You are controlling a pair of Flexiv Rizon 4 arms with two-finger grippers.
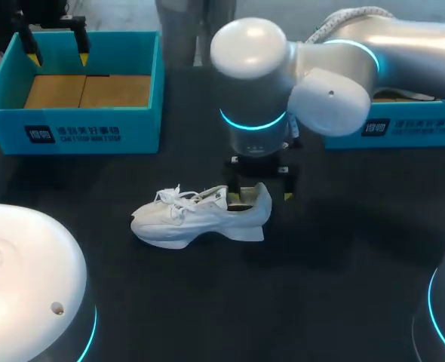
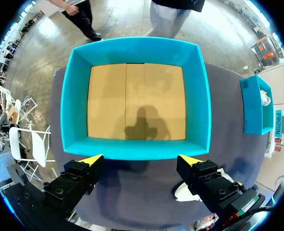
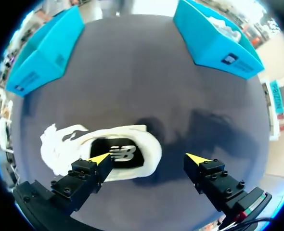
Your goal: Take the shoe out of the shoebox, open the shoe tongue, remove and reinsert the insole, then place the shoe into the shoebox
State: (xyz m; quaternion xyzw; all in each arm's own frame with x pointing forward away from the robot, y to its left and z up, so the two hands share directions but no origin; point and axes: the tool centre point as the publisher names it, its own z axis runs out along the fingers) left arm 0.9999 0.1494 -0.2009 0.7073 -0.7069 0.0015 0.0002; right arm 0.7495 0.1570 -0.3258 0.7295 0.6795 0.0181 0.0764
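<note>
Dark matte tabletop (image 1: pixel 343 256) is carrying the white lace-up sneaker (image 1: pixel 200 215), which is standing on its sole out in the open, toe toward the robot's left, well apart from the turquoise cardboard shoebox with a brown floor (image 1: pixel 79 124) at the far left. A second turquoise box (image 1: pixel 403 128) is being left aside at the far right. The right gripper (image 3: pixel 149 158) is being held wide over the heel end, one yellow tip above the shoe's mouth and the dark printed insole (image 3: pixel 120 154), the other outside the heel over bare tabletop, so nothing is being clamped. The left gripper (image 2: pixel 141 159) is being kept wide and empty above the shoebox. The step in hand is being judged as the start of the insole removal, though how far the tongue is being held back cannot be told from these views. For a clean pull, the inner finger is best being lowered just inside the heel wall until the insole's rear edge is being pinched, and the lift is best being made slowly, up and toward the heel, since the light shoe is likely being dragged or tipped otherwise. The toe is best being steadied by the idle left gripper.
</note>
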